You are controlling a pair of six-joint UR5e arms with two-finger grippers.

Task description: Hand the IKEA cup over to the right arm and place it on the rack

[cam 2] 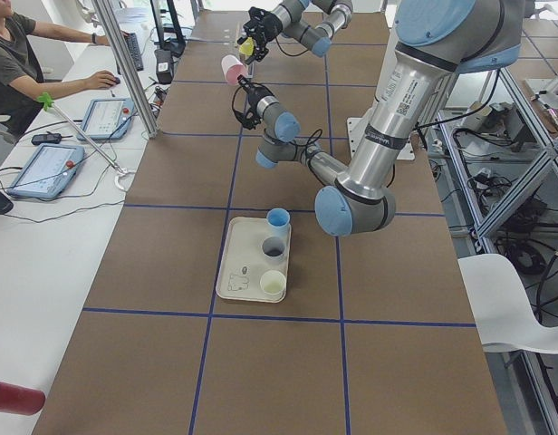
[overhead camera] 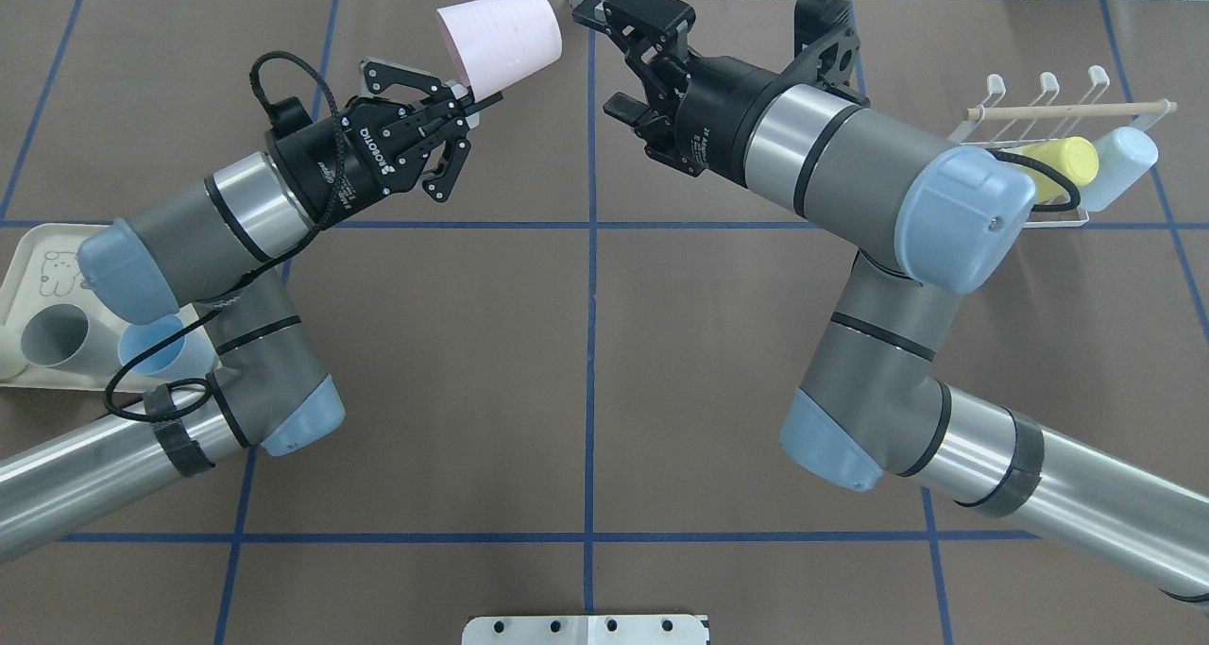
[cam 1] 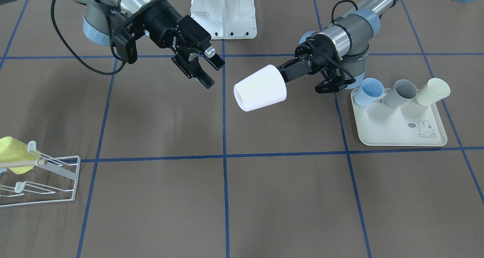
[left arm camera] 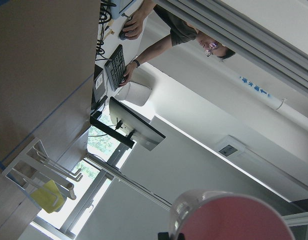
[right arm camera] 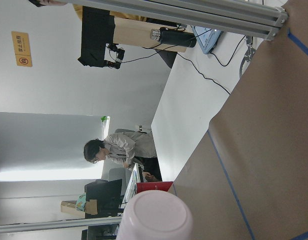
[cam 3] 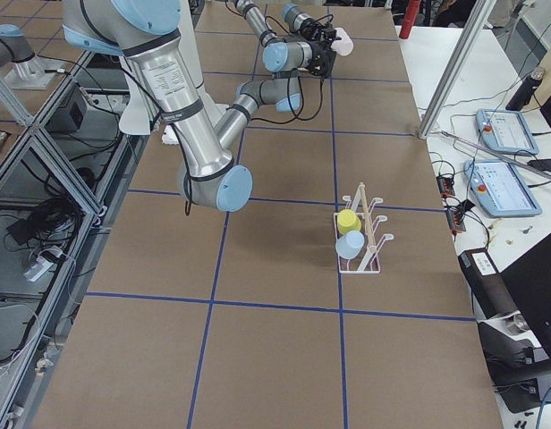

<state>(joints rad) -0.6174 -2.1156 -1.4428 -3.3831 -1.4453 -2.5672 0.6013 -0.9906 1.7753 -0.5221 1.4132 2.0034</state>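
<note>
L arm (overhead camera: 179, 225): enters low from overhead view's left, elbow bent sharply, forearm angled fwd and inward. L gripper (overhead camera: 465, 102): fingers pinched on rim of cup (overhead camera: 499, 39), holding it in air, cup sticking out sideways toward other arm. R arm (overhead camera: 831, 149): elbow folded, forearm reaching fwd and inward from opposite side. R gripper (overhead camera: 604, 59): jaws wide apart, aimed at L gripper, just beside cup, not touching. Both grippers raised, facing each other near mid workspace.
</note>
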